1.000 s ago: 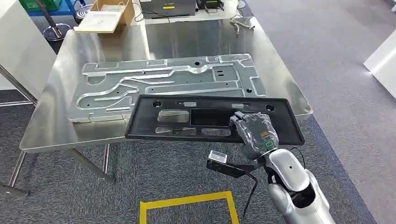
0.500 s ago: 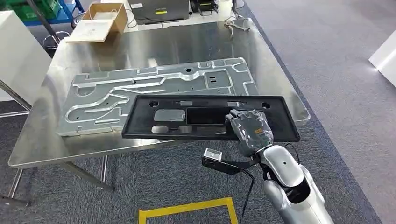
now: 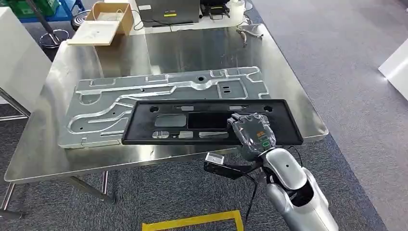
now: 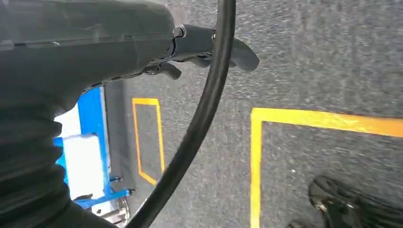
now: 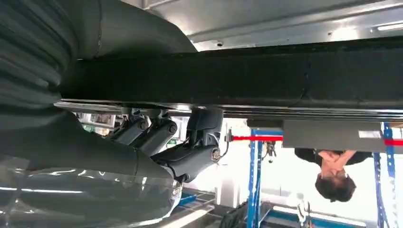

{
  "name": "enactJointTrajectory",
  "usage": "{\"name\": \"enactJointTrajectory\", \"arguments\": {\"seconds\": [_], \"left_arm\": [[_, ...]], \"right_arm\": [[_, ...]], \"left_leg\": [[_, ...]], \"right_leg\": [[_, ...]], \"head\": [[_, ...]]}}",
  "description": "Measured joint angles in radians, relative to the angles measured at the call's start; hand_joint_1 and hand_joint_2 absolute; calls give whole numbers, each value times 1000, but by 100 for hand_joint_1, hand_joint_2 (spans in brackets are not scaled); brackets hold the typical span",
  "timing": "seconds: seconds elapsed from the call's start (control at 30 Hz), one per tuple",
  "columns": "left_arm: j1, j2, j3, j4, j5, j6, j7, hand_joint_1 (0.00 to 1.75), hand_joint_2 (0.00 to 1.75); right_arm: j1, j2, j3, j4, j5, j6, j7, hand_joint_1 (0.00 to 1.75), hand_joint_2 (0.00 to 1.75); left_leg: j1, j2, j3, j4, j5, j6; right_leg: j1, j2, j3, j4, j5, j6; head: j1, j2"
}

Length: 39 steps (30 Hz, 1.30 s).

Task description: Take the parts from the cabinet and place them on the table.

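The right hand [image 3: 252, 134] has its dark fingers [image 5: 157, 135] on top, over the near edge of the long black plastic panel with cut-outs [image 3: 207, 121] and its thumb underneath, grasping it so it stays level. The panel lies over the steel table's [image 3: 43, 149] near edge, its far side overlapping the grey stamped metal plate [image 3: 144, 101], apparently for setting down. The left hand [image 4: 204, 45] hangs over the floor, seemingly holding nothing; it is open.
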Motion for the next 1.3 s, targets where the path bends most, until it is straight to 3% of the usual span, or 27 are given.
{"name": "enactJointTrajectory", "arguments": {"seconds": [0.03,0.07,0.1,0.17,0.23,0.3,0.4,0.47,0.53,0.57,0.6,0.67,0.7,0.73,0.83,0.87,0.9,0.93,1.0,1.03,1.07,1.1,1.17,1.2,1.23,1.27,1.3], "left_arm": [[0,0,0,0,0,0,0,0,175],[1,0,0,0,1,0,0,0,175],[2,-1,0,0,1,0,0,0,175],[2,-1,0,0,1,0,0,0,175],[-1,-1,0,0,1,-1,0,0,175],[-2,-1,1,0,1,-1,0,0,175],[-4,-1,2,0,3,-1,0,0,175],[-4,0,3,0,5,-1,0,0,175],[-3,-1,3,0,7,-1,-1,0,175],[-2,-1,3,0,10,-1,-1,0,175],[0,-1,3,0,10,-1,-1,0,175],[0,0,3,0,12,-1,-3,0,175],[1,2,3,0,14,-1,-3,0,175],[0,2,3,0,14,-1,-4,0,175],[-2,5,3,0,19,0,-5,0,175],[-2,4,3,0,22,1,-6,0,175],[-1,4,4,0,23,0,-6,0,175],[-3,4,4,0,24,1,-7,0,175],[-5,3,5,0,24,1,-7,0,175],[-4,3,5,0,25,1,-7,0,175],[-4,3,5,0,25,1,-7,0,175],[-2,3,5,0,26,1,-7,0,175],[-2,2,5,0,27,1,-7,0,175],[-3,1,5,0,27,1,-7,0,175],[-5,1,5,0,28,1,-7,0,175],[-5,1,5,0,28,0,-7,0,175],[-5,1,5,0,29,-1,-7,0,175]], "right_arm": [[1,0,2,5,0,1,0,175,175],[0,0,3,8,0,1,0,175,175],[0,0,5,10,0,1,0,175,175],[-1,0,5,13,0,1,0,175,175],[-7,2,7,16,0,1,0,175,175],[-7,6,9,18,0,2,0,175,175],[-16,9,10,20,0,6,-1,175,175],[-33,16,22,29,-2,13,-6,175,175],[-36,20,36,39,-3,15,-8,175,175],[-36,23,45,46,-3,16,-9,175,175],[-38,26,53,51,-3,17,-9,175,175],[-47,33,68,61,-4,18,-9,175,175],[-53,36,75,67,-4,18,-9,175,175],[-63,37,82,74,-5,18,-9,175,175],[-70,43,97,89,-6,22,-9,175,175],[-74,45,102,91,-6,22,-10,175,175],[-75,47,105,95,-7,23,-10,175,175],[-82,47,108,98,-8,23,-10,175,175],[-84,47,113,106,-9,24,-10,175,175],[-82,47,116,112,-10,25,-10,175,175],[-82,47,119,117,-10,27,-10,175,175],[-82,47,121,122,-10,28,-10,175,175],[-85,47,126,128,-10,28,-10,175,175],[-86,47,128,131,-11,28,-10,175,175],[-87,48,130,136,-12,29,-10,175,175],[-89,49,132,137,-13,29,-10,175,175],[-88,50,134,139,-14,29,-11,175,175]], "left_leg": [[0,-1,6,1,-6,-1],[0,-3,16,1,-13,-2],[1,-4,28,1,-22,-4],[2,-5,52,3,-42,-12],[-5,-6,52,7,-59,-28],[-3,-4,59,-4,-64,-38],[2,-2,58,32,-88,-55],[3,-2,-33,191,-153,-61],[3,-2,-118,310,-170,-64],[3,-2,-135,311,-144,-63],[3,-2,-128,263,-95,-61],[1,-2,-76,95,31,-49],[-2,-4,-56,50,44,-39],[-9,-2,-47,37,38,-36],[-13,-1,-43,23,18,-23],[3,-2,-30,5,22,-17],[0,-2,-20,-4,21,-15],[1,-1,-14,-6,16,-8],[1,-1,-4,-6,5,-4],[1,-1,3,-6,-2,-3],[1,-1,12,-5,-8,-4],[1,-2,23,-5,-17,-5],[1,-4,48,-2,-36,-10],[1,-4,54,0,-48,-17],[-7,-5,54,7,-55,-26],[-5,-5,50,7,-57,-30],[-6,-4,51,9,-60,-30]], "right_leg": [[-3,0,-35,36,8,2],[-6,-1,-43,20,44,5],[-9,-1,-27,-40,100,6],[-11,-3,37,-212,213,2],[-4,-1,60,-256,190,-11],[0,1,60,-255,182,-24],[-7,3,81,-272,176,-44],[-5,3,91,-272,166,-53],[-2,3,105,-272,152,-54],[-1,4,115,-272,144,-54],[0,4,128,-271,135,-54],[3,4,157,-272,115,-51],[2,3,163,-275,106,-48],[9,6,166,-270,101,-41],[5,4,168,-283,96,-28],[11,2,170,-283,88,-21],[8,0,169,-261,81,-15],[6,0,140,-208,60,-11],[1,0,36,-45,8,-5],[-1,0,-10,14,-1,-3],[-3,0,-34,28,15,-1],[-5,0,-34,-4,61,-1],[-7,-1,12,-151,180,-5],[-6,-3,33,-228,218,-10],[1,-2,41,-234,208,-13],[-1,-1,51,-253,188,-22],[-2,0,50,-257,191,-22]], "head": [[0,0],[0,0],[0,0],[0,0],[0,0],[0,0],[0,0],[-1,0],[0,0],[0,0],[0,0],[0,0],[0,0],[0,0],[0,0],[0,0],[0,0],[0,0],[0,0],[0,0],[0,0],[0,0],[0,0],[0,0],[0,0],[0,0],[0,0]]}}
